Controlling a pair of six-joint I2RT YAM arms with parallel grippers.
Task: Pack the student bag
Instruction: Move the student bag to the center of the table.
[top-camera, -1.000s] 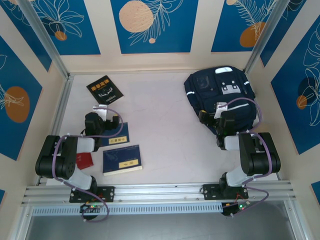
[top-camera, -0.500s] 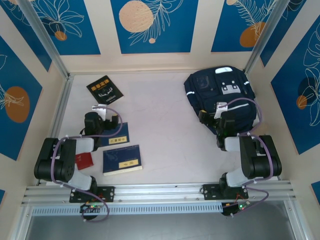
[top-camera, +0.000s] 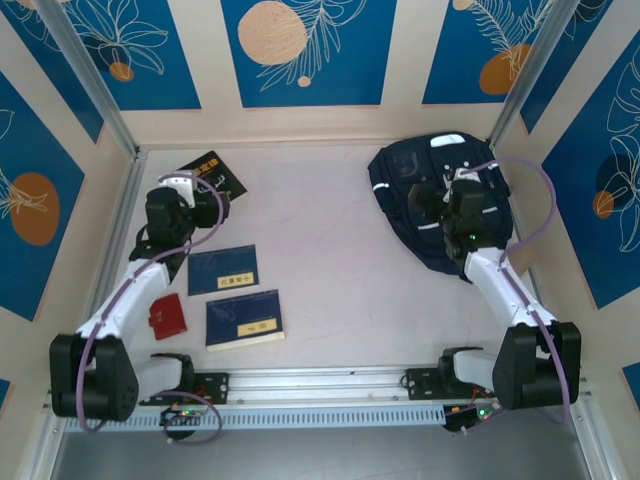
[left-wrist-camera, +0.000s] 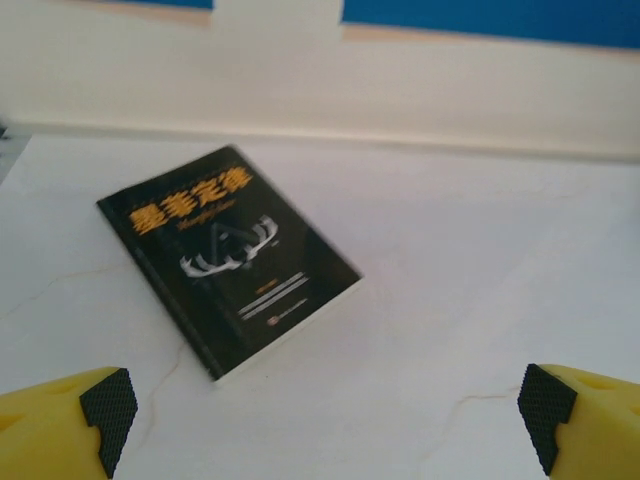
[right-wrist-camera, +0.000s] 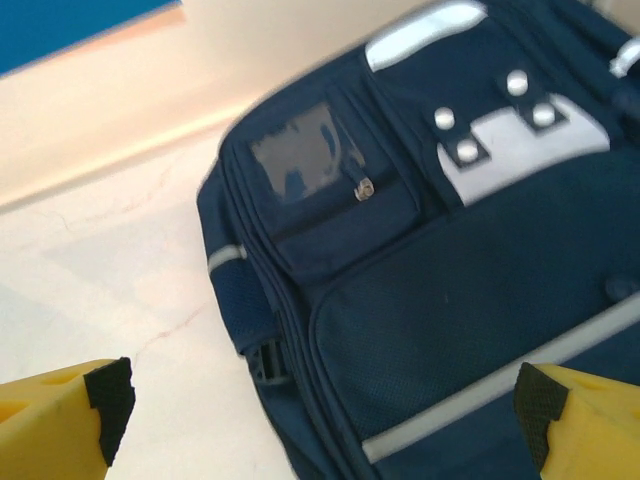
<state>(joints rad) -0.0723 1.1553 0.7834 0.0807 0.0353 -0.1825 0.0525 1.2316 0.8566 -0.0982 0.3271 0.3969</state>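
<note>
The student bag (top-camera: 398, 205), dark navy with a white stripe and white-grey patches, lies flat at the back right of the table. My right gripper (top-camera: 452, 190) hovers over its middle. In the right wrist view the jaws of the right gripper (right-wrist-camera: 325, 405) stand wide open above the student bag (right-wrist-camera: 420, 300), with nothing between them. At the back left lies a black book (top-camera: 212, 172) with orange lettering. My left gripper (top-camera: 193, 195) is just in front of it. In the left wrist view the left gripper (left-wrist-camera: 326, 410) is open and empty, with the black book (left-wrist-camera: 230, 255) ahead and slightly left.
Two navy books lie on the near left of the table, a smaller one (top-camera: 223, 270) and a larger one (top-camera: 244, 319). A small red wallet-like thing (top-camera: 167, 316) sits beside them. Walls close in on three sides, and a metal rail (top-camera: 320, 385) runs along the front.
Both arms have stretched away from their folded poses: the left one went back toward the black book, the right one out over the bag. Both grippers stayed open.
</note>
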